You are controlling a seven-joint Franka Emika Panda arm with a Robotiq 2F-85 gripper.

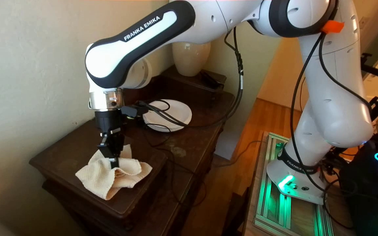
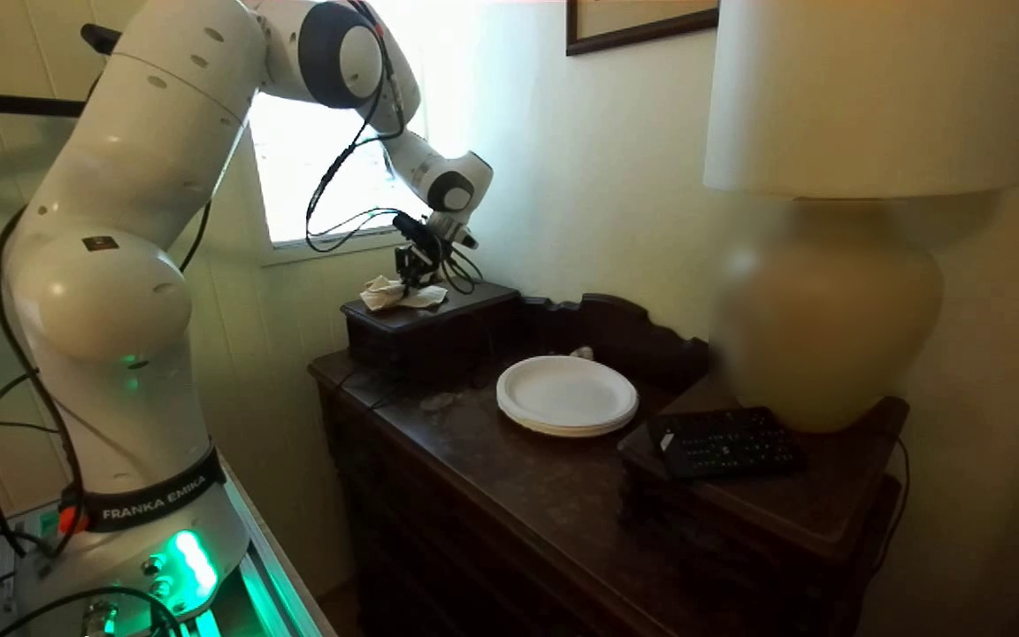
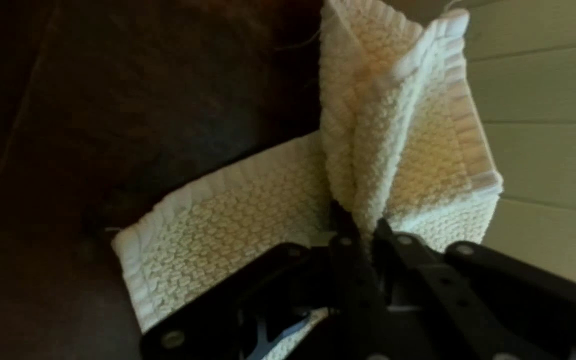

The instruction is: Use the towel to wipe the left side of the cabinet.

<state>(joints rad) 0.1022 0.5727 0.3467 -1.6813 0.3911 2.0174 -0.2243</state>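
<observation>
A cream woven towel [image 1: 98, 178] lies crumpled on the raised end box [image 1: 57, 157] of the dark wooden cabinet [image 2: 474, 460]. In an exterior view the towel [image 2: 386, 294] sits on that box, at the window end of the cabinet. My gripper [image 1: 114, 162] points down and is shut on a bunched fold of the towel. In the wrist view the fold of the towel [image 3: 248, 205] is pinched between the fingertips of the gripper [image 3: 363, 227], and the rest spreads to both sides. One towel corner reaches past the box edge in that view. The towel's underside is hidden.
A stack of white plates [image 1: 172, 114] lies on the lower middle of the cabinet, with arm cables [image 1: 208, 124] hanging over it. A lamp [image 2: 828, 310] and a black keypad-like object [image 2: 726, 442] stand on the far end box. A wall [image 1: 44, 82] runs close behind the cabinet.
</observation>
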